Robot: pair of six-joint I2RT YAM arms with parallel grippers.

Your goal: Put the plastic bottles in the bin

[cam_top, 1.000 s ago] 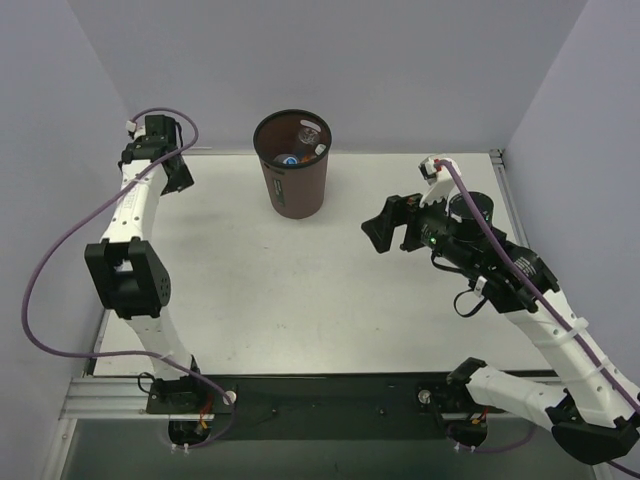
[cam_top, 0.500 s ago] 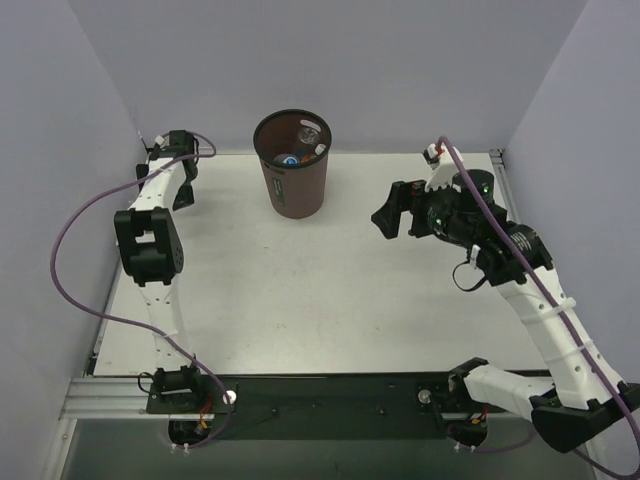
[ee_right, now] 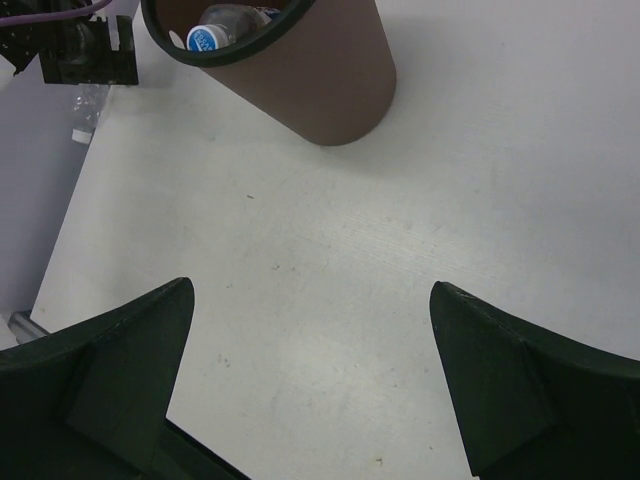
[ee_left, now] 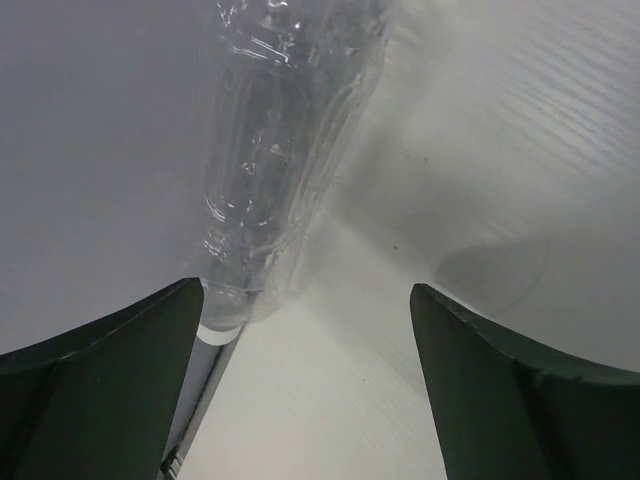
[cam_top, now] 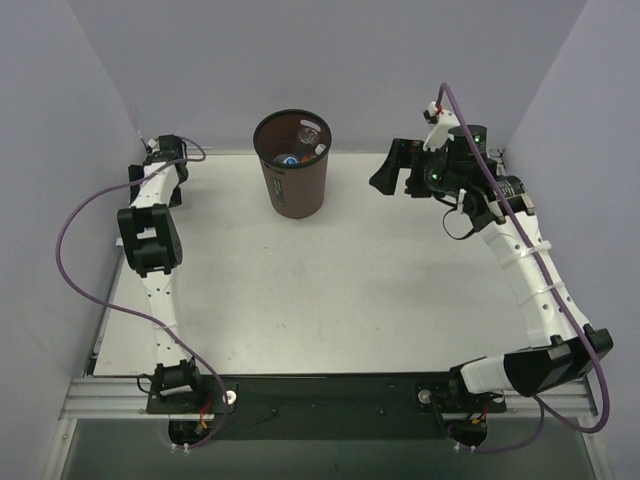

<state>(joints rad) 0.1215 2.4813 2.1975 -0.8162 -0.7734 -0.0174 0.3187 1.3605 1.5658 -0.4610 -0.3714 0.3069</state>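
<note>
The white desk (cam_top: 330,290) is carrying everything, with the grey wall (cam_top: 400,60) closing it in at the back and sides. The left arm (cam_top: 150,240) is reaching into the far left corner of the desk. The right arm (cam_top: 520,250) is bending over the far right part, its wrist pointing toward the middle.

The bin (cam_top: 292,190) is standing upright at the far middle of the desk, well apart from both arms. Two bottles are showing inside it: a clear bottle (cam_top: 308,130) and a blue-labelled bottle (cam_top: 288,158) lying beside it.

A loose bottle (ee_left: 280,150), clear and crumpled, is lying on its side outside the bin, along the left edge of the desk against the wall. Its cap end is pointing toward the left wrist camera.

The left fingers (ee_left: 170,320) are standing wide apart and gripping nothing. The loose bottle's cap end is sitting just beside one of them, and I cannot tell whether they are touching.

The right fingers (ee_right: 160,330) are also spread wide and holding nothing. They are hanging over bare desk with the bin ahead of them.
</note>
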